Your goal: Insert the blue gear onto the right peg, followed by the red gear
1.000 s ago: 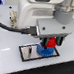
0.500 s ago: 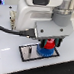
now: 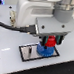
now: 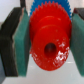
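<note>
In the exterior view the blue gear (image 3: 44, 48) lies flat on the grey plate with black frame (image 3: 30, 53), toward the exterior view's right end. My gripper (image 3: 51, 43) hangs just above it, shut on the red gear (image 3: 51, 42). In the wrist view the red gear (image 4: 49, 39) fills the middle, clamped between two green-padded fingers (image 4: 21, 42), with the blue gear's teeth (image 4: 42, 6) showing behind it. The right peg is hidden under the gears. A thin dark pin (image 3: 30, 50) stands on the plate toward the exterior view's left.
The white arm body (image 3: 45, 10) and a black cable (image 3: 8, 26) hang over the white table (image 3: 7, 64). Dark background lies at the exterior view's lower right.
The gripper with the red gear has moved up a little above the blue gear on the plate. The blue gear has not moved.
</note>
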